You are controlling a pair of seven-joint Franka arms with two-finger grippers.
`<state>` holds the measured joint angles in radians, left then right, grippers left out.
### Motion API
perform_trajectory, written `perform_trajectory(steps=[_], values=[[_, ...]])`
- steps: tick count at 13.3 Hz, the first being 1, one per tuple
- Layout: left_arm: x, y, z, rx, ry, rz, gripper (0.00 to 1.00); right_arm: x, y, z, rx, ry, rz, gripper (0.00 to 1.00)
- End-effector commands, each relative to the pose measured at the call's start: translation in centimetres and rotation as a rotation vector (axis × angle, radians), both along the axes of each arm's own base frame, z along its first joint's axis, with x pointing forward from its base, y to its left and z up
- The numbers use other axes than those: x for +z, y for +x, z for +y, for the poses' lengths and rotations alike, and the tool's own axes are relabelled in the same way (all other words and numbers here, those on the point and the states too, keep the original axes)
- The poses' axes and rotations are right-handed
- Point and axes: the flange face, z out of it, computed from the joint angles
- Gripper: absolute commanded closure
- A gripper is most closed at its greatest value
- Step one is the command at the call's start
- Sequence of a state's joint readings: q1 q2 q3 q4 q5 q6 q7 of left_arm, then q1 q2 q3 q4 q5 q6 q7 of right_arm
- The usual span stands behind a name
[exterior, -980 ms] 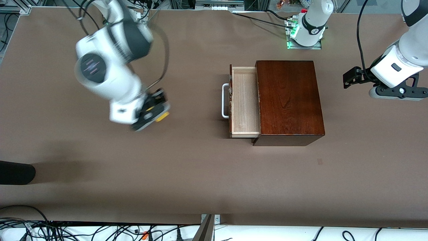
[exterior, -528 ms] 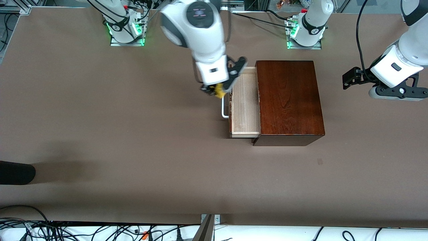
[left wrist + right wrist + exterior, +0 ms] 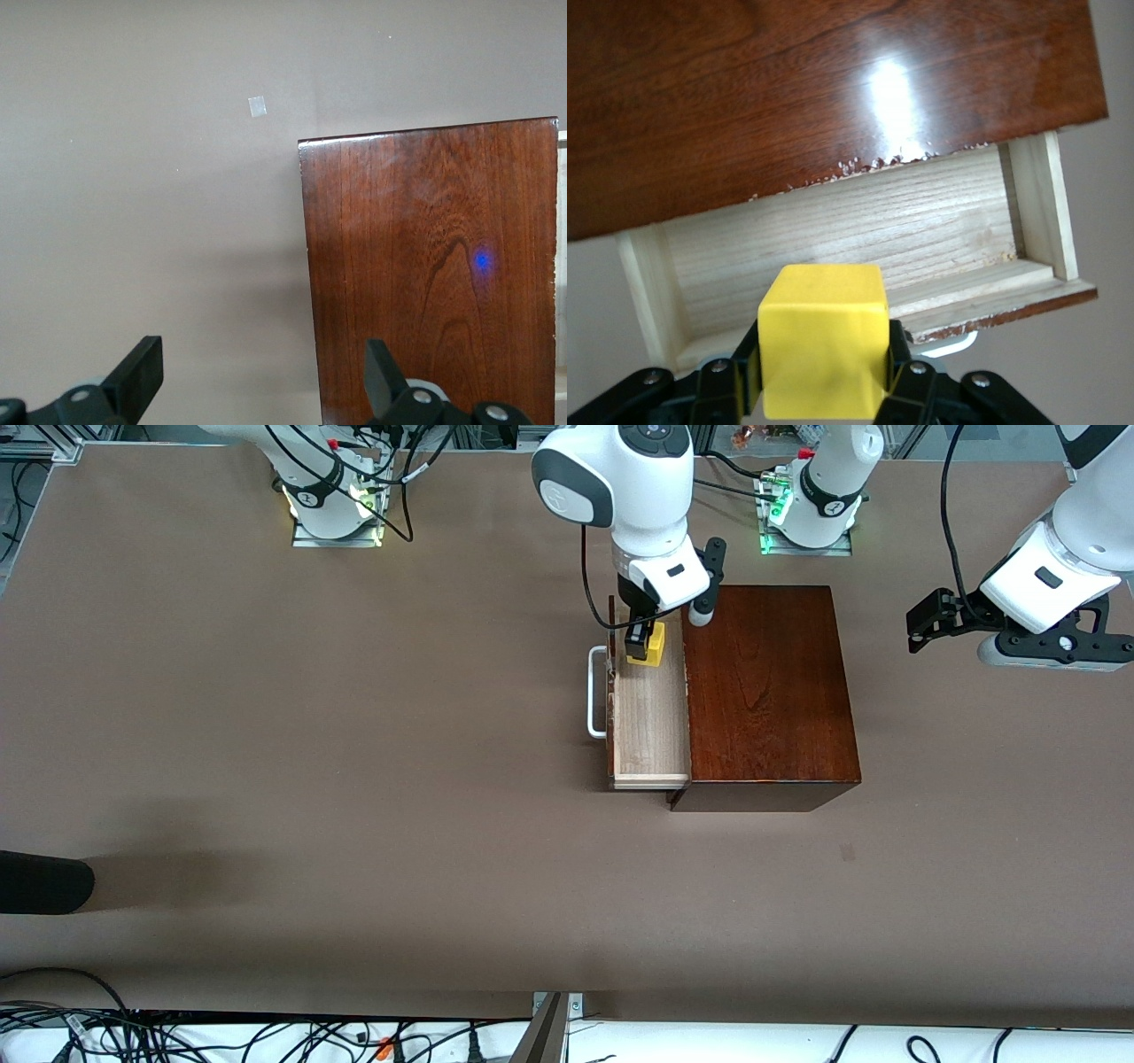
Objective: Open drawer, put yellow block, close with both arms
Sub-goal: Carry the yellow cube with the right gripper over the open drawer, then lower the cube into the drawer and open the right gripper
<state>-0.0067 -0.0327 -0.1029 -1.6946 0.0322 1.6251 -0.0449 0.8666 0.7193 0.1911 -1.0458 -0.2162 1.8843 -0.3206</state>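
The dark mahogany box [image 3: 766, 691] stands mid-table with its drawer [image 3: 649, 726] pulled out toward the right arm's end, pale wood lining and white bar handle [image 3: 595, 691] showing. My right gripper [image 3: 642, 645] is shut on the yellow block [image 3: 648, 646] and holds it over the end of the open drawer that lies toward the robots' bases. In the right wrist view the block [image 3: 824, 350] sits between the fingers above the drawer [image 3: 859, 243]. My left gripper [image 3: 926, 631] is open and empty above the table at the left arm's end; its wrist view shows the box top [image 3: 434, 274].
A small pale mark [image 3: 848, 853] lies on the brown table, nearer the front camera than the box. A dark object [image 3: 44, 881] pokes in at the table's edge at the right arm's end. Cables run along the front edge.
My right arm has swung from the right arm's end of the table to over the open drawer, carrying the yellow block. The left arm has barely moved.
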Motion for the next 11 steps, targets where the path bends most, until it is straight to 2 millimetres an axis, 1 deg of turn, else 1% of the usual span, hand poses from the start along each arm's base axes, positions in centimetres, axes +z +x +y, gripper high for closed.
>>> perform_trajectory(steps=[1,3,5,9,11], values=[[0.3,-0.6,0.1,0.003,-0.013,-0.015,0.0,-1.6,-0.8,1.2,0.088,-0.062,-0.04,0.89],[0.3,-0.6,0.1,0.003,-0.013,-0.014,0.0,-3.5,-1.5,1.9,0.098,-0.082,-0.037,0.89],[0.2,-0.6,0.1,0.003,-0.012,-0.012,0.0,-4.8,-1.3,2.0,0.106,-0.1,-0.048,0.89],[0.2,-0.7,0.1,0.001,-0.012,-0.011,0.0,-8.2,-1.7,2.1,0.128,-0.161,-0.046,0.89],[0.3,-0.8,0.0,0.006,-0.011,-0.002,0.0,-9.1,-1.9,2.4,0.136,-0.157,-0.05,0.89]])
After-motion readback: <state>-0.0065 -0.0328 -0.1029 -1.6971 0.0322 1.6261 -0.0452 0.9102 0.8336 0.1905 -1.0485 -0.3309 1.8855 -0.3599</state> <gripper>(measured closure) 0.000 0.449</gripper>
